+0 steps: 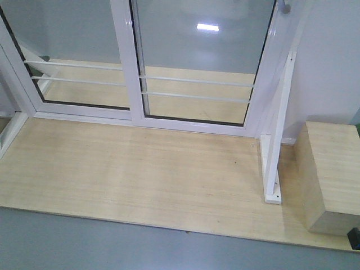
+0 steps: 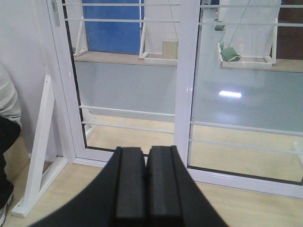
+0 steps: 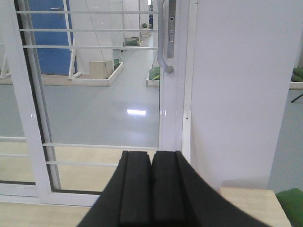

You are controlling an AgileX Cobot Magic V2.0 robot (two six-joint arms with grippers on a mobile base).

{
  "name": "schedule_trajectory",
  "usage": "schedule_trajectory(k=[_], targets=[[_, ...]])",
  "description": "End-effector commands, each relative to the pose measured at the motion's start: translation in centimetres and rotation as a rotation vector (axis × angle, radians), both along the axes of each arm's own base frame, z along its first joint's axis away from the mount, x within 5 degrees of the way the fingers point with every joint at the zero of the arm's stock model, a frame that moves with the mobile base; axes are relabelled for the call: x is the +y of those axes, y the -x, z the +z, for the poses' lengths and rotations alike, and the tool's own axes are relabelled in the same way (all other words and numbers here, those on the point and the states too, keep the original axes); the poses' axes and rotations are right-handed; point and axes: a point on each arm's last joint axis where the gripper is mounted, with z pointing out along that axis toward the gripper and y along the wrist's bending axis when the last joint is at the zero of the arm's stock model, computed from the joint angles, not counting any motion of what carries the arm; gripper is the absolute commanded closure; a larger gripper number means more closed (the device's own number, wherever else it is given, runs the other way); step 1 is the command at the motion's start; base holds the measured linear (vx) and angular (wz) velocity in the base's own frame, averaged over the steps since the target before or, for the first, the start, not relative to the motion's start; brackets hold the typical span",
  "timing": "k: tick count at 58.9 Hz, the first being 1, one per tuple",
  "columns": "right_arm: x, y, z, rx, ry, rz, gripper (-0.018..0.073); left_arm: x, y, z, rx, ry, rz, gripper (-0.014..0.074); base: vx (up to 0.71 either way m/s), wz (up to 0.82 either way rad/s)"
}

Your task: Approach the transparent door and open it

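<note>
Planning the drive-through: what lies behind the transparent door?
Through the transparent door: glossy grey floor, a blue panel and a beige box. The white wall hides anything further right.

**Glass door shut against its jamb**

The transparent door [image 1: 197,45] stands upright at twelve o'clock in the front view. It is clear glass in a white frame, with two thin white bars [image 1: 197,81] low across it. Its curved silver-grey handle [image 3: 162,47] sits toward one o'clock, on the stile touching the jamb.
</note>
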Motion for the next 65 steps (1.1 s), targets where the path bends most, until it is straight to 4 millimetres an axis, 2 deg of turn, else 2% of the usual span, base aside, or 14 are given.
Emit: schedule_trajectory(k=[1, 65], targets=[[0.01, 0.08, 0.69, -0.095, 0.017, -0.001, 0.0566, 0.10, -0.01, 0.24, -0.078, 0.005, 0.010, 0.0603, 0.41, 0.01], [0.01, 0.08, 0.69, -0.095, 0.017, -0.001, 0.0566, 0.10, -0.01, 0.24, -0.078, 0.005, 0.010, 0.0603, 0.33, -0.09]])
